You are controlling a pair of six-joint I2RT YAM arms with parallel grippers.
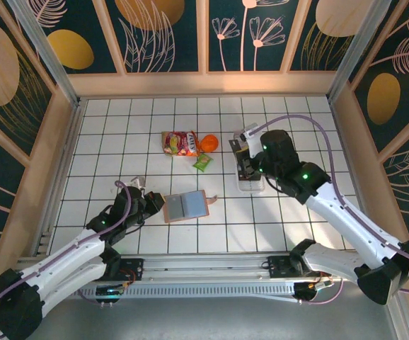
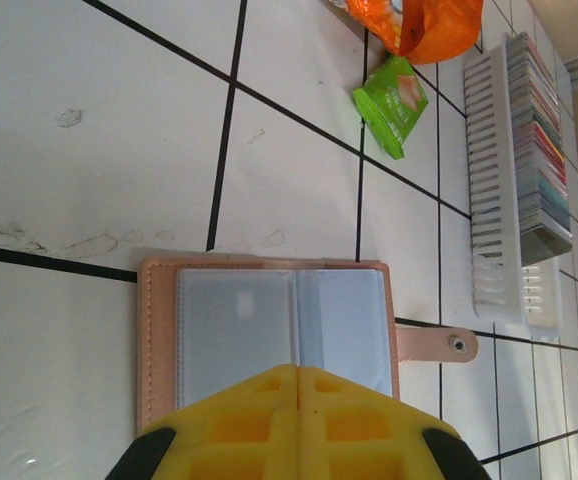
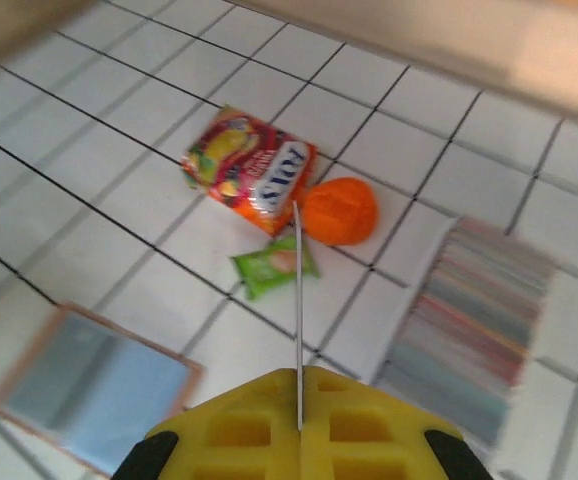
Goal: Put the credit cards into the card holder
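Observation:
The salmon-pink card holder [image 1: 185, 206] lies open on the tiled table, grey pockets up, snap tab [image 2: 439, 346] to the right. My left gripper [image 2: 297, 372] is shut with nothing between its fingers, its tips over the holder's [image 2: 284, 325] near edge. The credit cards [image 3: 479, 320] stand as a striped row in a white tray [image 2: 494, 180]. My right gripper [image 3: 299, 375] hangs above the table near the tray [image 1: 250, 185], shut on one thin card [image 3: 296, 290] seen edge-on. The holder [image 3: 99, 385] lies to its lower left.
A red snack packet [image 3: 249, 170], an orange packet [image 3: 339, 210] and a small green packet [image 3: 274, 265] lie between the holder and the back wall. Wooden walls enclose the table on three sides.

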